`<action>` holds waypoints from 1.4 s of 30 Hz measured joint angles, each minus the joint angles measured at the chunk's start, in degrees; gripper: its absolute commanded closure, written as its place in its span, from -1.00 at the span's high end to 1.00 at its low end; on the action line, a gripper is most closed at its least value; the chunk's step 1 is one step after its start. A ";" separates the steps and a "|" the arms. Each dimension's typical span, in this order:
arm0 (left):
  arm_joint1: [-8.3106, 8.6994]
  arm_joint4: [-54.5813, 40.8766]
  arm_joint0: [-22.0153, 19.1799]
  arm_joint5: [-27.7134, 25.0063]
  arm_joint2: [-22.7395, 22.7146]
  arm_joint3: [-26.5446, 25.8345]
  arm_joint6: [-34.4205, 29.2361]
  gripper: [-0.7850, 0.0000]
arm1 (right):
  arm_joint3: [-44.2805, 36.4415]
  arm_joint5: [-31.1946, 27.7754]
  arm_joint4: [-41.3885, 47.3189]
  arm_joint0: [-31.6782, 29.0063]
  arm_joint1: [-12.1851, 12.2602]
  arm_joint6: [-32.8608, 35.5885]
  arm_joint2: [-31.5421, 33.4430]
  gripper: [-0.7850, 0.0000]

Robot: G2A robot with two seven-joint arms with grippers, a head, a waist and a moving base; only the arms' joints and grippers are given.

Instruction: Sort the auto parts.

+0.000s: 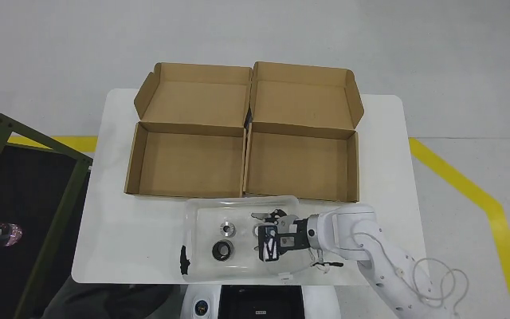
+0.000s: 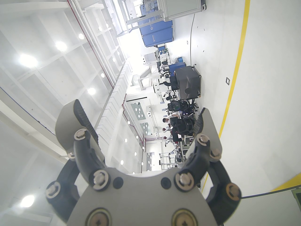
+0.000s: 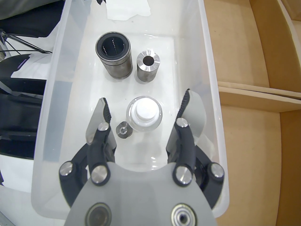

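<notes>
Our right gripper (image 3: 145, 97) hung above the clear plastic bin (image 3: 210, 48), which sat at the near edge of the white worktop (image 1: 111, 223). Its fingers were spread wide and held nothing. Between them, with a gap on each side, lay a clear round part with a white cap (image 3: 144, 114). A small metal disc (image 3: 124, 131) lay just beside that part. Farther along the bin stood a dark linear bearing (image 3: 114, 55), upright, and next to it a shorter steel bushing (image 3: 148, 69) with its bore facing up. Behind the bin we saw two open cardboard boxes side by side, the left box (image 1: 187, 163) and the right box (image 1: 301, 166), lids folded back. Our left gripper (image 2: 140, 106) pointed out into the hall, its fingers also wide apart with nothing between them.
</notes>
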 measured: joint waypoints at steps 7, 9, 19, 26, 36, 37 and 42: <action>0.00 0.00 0.00 0.00 0.00 0.00 0.00 1.00 | 1.58 1.25 -0.96 1.37 -0.02 1.06 -1.56 -0.07; 0.00 0.00 0.00 0.00 0.00 0.00 0.00 1.00 | 1.84 1.44 -0.83 1.74 -0.05 1.10 -1.96 -0.22; 0.00 0.00 0.00 0.00 0.00 0.00 0.00 1.00 | 1.18 1.44 0.12 2.58 0.17 -0.56 -2.51 -1.00; 0.00 0.00 0.00 0.00 0.00 0.00 0.00 1.00 | -1.11 1.17 0.15 2.48 0.47 -2.83 -2.32 -1.00; 0.00 0.00 0.00 0.00 0.00 0.00 0.00 1.00 | -5.11 5.77 -5.13 2.14 0.75 -13.77 -0.52 -1.00; 0.00 0.00 0.00 0.00 0.00 0.00 0.00 1.00 | -5.50 6.64 -6.25 1.90 0.80 -15.74 -0.21 -1.00; 0.00 0.00 0.00 0.00 0.00 0.00 0.00 1.00 | -7.17 10.36 -10.31 0.68 1.07 -23.39 1.38 -1.00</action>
